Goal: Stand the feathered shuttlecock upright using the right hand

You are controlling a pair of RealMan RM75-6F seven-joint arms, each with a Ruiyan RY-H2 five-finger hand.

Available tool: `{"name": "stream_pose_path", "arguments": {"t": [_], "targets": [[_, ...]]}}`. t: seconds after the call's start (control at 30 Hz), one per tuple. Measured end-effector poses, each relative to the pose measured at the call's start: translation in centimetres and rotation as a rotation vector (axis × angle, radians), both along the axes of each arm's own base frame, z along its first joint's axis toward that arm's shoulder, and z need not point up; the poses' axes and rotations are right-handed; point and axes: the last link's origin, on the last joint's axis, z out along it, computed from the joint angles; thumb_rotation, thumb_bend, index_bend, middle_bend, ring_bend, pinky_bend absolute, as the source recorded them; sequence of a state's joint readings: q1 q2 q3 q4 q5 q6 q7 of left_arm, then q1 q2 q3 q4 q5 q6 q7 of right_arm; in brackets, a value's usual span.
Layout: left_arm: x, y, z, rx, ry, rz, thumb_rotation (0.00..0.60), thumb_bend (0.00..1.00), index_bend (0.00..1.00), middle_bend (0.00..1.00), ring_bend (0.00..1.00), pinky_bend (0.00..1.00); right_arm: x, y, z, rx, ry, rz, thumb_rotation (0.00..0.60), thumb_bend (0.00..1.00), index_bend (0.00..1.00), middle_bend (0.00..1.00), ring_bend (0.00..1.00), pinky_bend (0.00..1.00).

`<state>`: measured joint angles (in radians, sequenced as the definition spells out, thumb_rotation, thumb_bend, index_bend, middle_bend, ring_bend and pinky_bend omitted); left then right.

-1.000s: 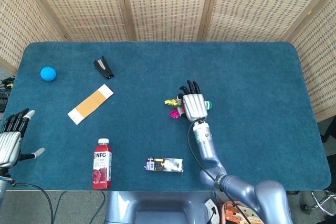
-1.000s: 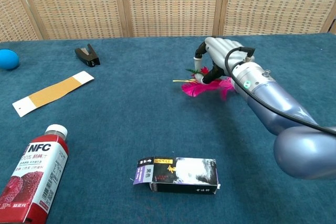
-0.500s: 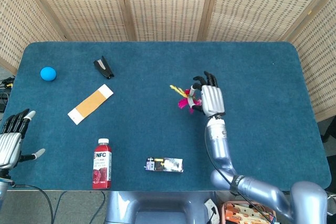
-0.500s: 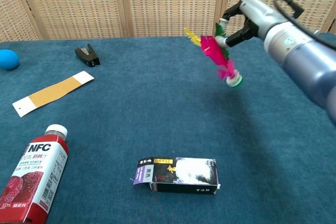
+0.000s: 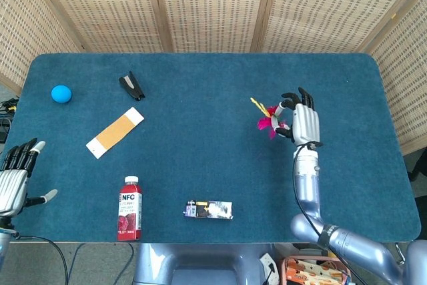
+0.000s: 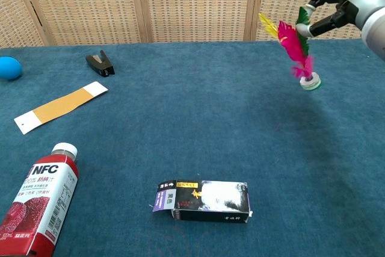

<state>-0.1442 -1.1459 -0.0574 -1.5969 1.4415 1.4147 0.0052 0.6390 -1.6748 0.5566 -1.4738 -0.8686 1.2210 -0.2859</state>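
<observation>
The feathered shuttlecock (image 6: 296,46) has pink, yellow and green feathers and a round white-green base (image 6: 310,82). It hangs in the air above the blue table, base down and tilted. My right hand (image 6: 346,1) pinches its feathers near the top, at the upper right of the chest view. In the head view the right hand (image 5: 302,121) is right of centre with the shuttlecock (image 5: 268,117) at its left side. My left hand (image 5: 15,175) hovers above the table's left edge, fingers apart, holding nothing.
A dark carton (image 6: 204,201) lies flat near the front. A red NFC juice bottle (image 6: 36,209) lies at the front left. An orange-and-white strip (image 6: 61,106), a black clip (image 6: 100,64) and a blue ball (image 6: 9,67) sit on the left half. Wicker screens stand behind.
My right hand lifted the shuttlecock off the table and carried it up and to the right. The shuttlecock went from lying flat to hanging base-down. The left hand stayed still.
</observation>
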Motion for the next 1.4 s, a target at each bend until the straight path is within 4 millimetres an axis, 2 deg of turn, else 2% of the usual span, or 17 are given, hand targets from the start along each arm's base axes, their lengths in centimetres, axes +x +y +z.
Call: {"name": "stream_pose_path", "arguments": {"t": [0.17,0.57,1.4], "targets": [[0.1,-0.1,-0.1,-0.003,0.004,-0.003,0.600,0.00,0.00,0.00,0.00,0.00,-1.3,0.2,0.0,0.003,-0.138,-0.088,0.600,0.40,0.63,0.25,0.00,0.00],[0.1,0.0,-0.4,-0.008,0.010,-0.003,0.600,0.00,0.00,0.00,0.00,0.00,-4.4,0.3,0.0,-0.059,-0.338,-0.234,0.600,0.40,0.63,0.25,0.00,0.00],[0.2,-0.1,-0.4,-0.007,0.009,-0.005,0.600,0.00,0.00,0.00,0.00,0.00,-7.4,0.8,-0.2,-0.082,-0.361,-0.328,0.600,0.40,0.63,0.25,0.00,0.00]]}}
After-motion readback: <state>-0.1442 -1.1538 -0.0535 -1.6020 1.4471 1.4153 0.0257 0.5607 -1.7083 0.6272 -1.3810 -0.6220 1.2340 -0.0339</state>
